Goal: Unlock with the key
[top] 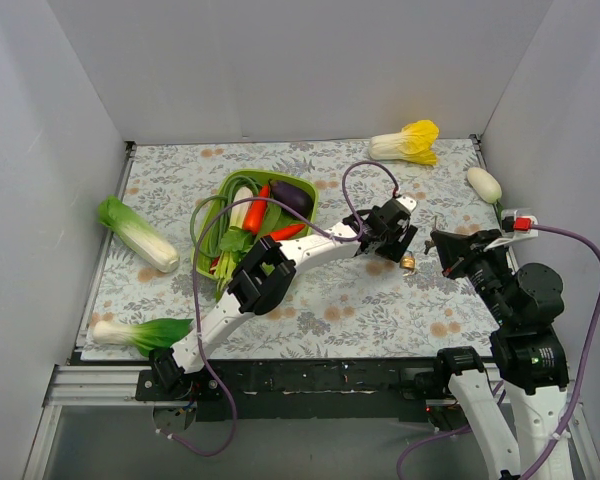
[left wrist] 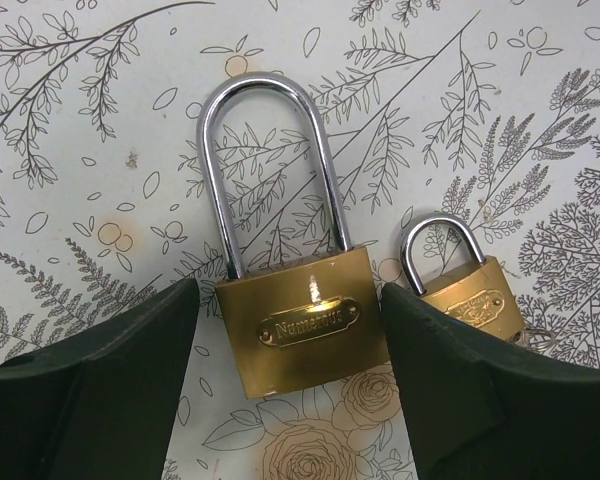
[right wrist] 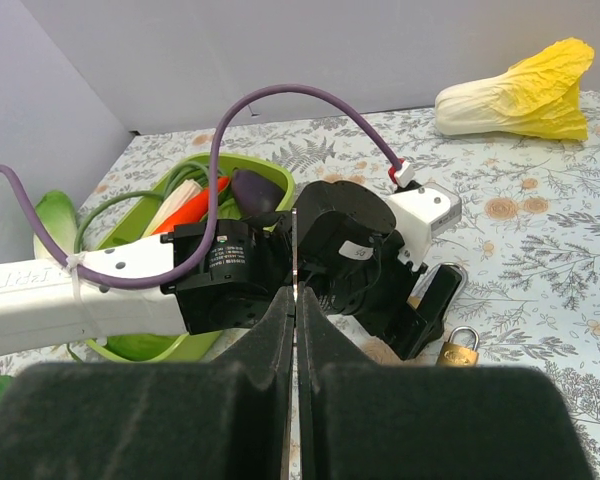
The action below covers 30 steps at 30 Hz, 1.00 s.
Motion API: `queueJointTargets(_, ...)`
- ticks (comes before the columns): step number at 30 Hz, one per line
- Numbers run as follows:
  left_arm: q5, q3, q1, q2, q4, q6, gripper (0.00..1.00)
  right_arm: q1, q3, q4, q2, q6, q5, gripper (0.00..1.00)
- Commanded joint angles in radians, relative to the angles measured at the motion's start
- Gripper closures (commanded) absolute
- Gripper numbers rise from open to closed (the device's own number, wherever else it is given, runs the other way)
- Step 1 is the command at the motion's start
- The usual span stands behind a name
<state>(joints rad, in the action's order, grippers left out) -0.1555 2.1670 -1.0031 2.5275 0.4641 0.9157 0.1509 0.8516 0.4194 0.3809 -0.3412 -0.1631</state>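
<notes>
A large brass padlock (left wrist: 302,330) with a tall silver shackle lies flat on the floral cloth. My left gripper (left wrist: 288,290) is open with one finger on each side of its body, the right finger close against it. A smaller brass padlock (left wrist: 467,295) lies just to the right, and it also shows in the top view (top: 407,262) and the right wrist view (right wrist: 460,350). My right gripper (right wrist: 295,295) is shut on the key (right wrist: 294,250), a thin silvery blade seen edge-on that sticks upward from the fingertips. In the top view, the right gripper (top: 442,242) hovers just right of the locks.
A green basket (top: 212,262) of vegetables stands behind the left arm. A yellow napa cabbage (top: 408,143) and a white vegetable (top: 484,183) lie at the back right. A green cabbage (top: 138,233) and a bok choy (top: 140,333) lie at the left. Grey walls enclose the table.
</notes>
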Motion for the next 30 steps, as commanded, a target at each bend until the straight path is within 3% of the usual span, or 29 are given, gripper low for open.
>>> queueJointTargets(1,-0.044,-0.024,-0.012,0.03,0.096,-0.008,0.28,-0.004,-0.019,-0.021,-0.011,-0.005,-0.004,0.99)
queueJointTargets(12,-0.121,-0.024,-0.04,0.056,0.111,-0.087,0.34,-0.002,-0.028,-0.019,-0.017,-0.01,-0.006,0.99)
queueJointTargets(21,-0.108,-0.021,-0.045,0.074,0.12,-0.087,0.45,-0.002,-0.031,-0.013,-0.02,-0.012,-0.006,0.99)
queueJointTargets(24,-0.108,-0.027,-0.04,0.076,0.137,-0.042,0.53,-0.004,-0.034,-0.008,-0.016,-0.005,-0.006,0.99)
queueJointTargets(26,-0.098,-0.038,-0.02,0.07,0.149,0.014,0.65,-0.004,-0.045,-0.007,-0.017,-0.007,-0.006,0.99)
queueJointTargets(30,-0.021,-0.186,0.037,-0.034,0.084,0.175,0.84,-0.002,-0.075,-0.007,-0.02,-0.001,-0.007,0.99)
